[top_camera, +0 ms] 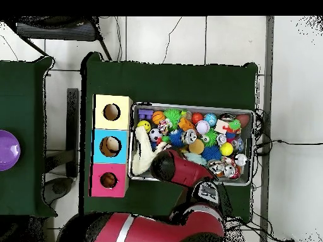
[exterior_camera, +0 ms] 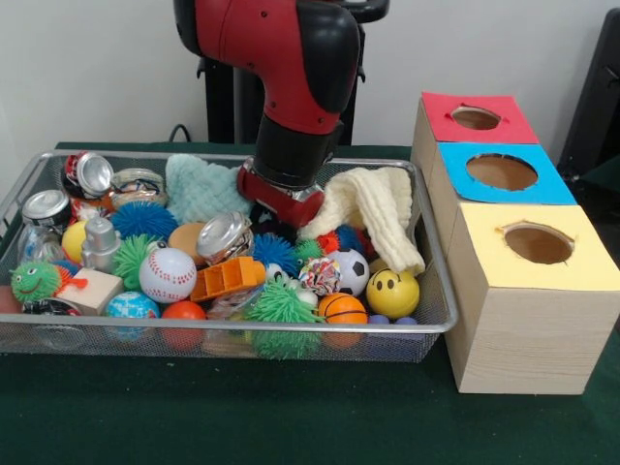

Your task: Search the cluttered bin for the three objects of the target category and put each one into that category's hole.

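Three holes sit in the box row at 3 o'clock in the front view: red-topped box [exterior_camera: 477,117] farthest, blue-topped box [exterior_camera: 502,171] in the middle, yellow-topped box [exterior_camera: 539,244] nearest, all touching in a line just beside the wire bin [exterior_camera: 223,334] on the green tabletop [exterior_camera: 291,417]. The red and black arm [exterior_camera: 291,68] drops from 12 o'clock into the bin's middle. The hand [exterior_camera: 279,225] is buried in the clutter below the red wrist; can't tell whether it is open, closed or gripping anything. Just at its 3 o'clock a cream cloth [exterior_camera: 378,208] drapes over the pile. At its 9 o'clock lies a teal cloth [exterior_camera: 199,189]. Crushed cans [exterior_camera: 87,176] cluster at the bin's 10 o'clock corner, another can [exterior_camera: 225,235] just beside the hand. Baseball [exterior_camera: 167,275], orange block [exterior_camera: 226,278], soccer ball [exterior_camera: 349,269], yellow smiley ball [exterior_camera: 392,294], mini basketball [exterior_camera: 342,309] and green spiky ball [exterior_camera: 281,305] fill the 6 o'clock side.

Overhead view: the arm enters from 6 o'clock, its end over the bin's [top_camera: 192,106] 6 o'clock side, a little left of middle. The hand itself is hidden under the arm. The cream cloth [top_camera: 144,154] hangs at the bin edge beside the blue-topped box [top_camera: 111,146]; yellow-topped box [top_camera: 111,112] at 12 o'clock of it, red-topped box [top_camera: 108,180] at 6 o'clock. A purple dish [top_camera: 7,150] rests on a separate tabletop at 9 o'clock, well apart.
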Available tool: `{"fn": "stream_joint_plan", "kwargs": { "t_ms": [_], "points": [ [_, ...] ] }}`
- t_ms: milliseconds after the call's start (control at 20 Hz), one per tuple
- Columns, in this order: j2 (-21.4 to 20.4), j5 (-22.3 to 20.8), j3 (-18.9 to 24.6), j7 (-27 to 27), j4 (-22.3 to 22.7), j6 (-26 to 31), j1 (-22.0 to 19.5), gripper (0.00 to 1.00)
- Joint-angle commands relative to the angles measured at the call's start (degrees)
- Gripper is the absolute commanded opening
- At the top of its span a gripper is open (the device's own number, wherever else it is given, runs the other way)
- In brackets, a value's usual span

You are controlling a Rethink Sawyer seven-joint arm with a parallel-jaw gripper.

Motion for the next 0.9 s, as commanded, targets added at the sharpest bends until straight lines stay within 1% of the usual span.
{"fn": "stream_joint_plan", "kwargs": {
  "t_ms": [50,100,250,300,500,550,650,750,900],
  "points": [
    [9.9,4.4,1.9,6.8,-10.8,1.9,-1.4,1.0],
    [10.4,4.5,2.0,6.7,-11.5,2.3,-1.5,1.0],
    [10.7,3.4,2.3,5.1,-13.1,5.9,-1.8,1.0],
    [10.7,2.7,2.2,4.8,-13.6,7.5,-1.8,0.0],
    [10.4,1.6,1.5,3.1,-15.2,13.2,-1.4,0.0],
    [9.8,1.8,1.3,3.5,-15.2,15.1,-1.2,0.0],
    [8.2,1.2,1.7,3.6,-14.7,16.1,-1.7,0.0],
    [6.0,0.1,2.4,3.0,-13.3,16.9,-2.4,0.0],
    [0.1,-1.9,4.8,1.6,-7.4,15.8,-4.4,0.0]
  ]
}}
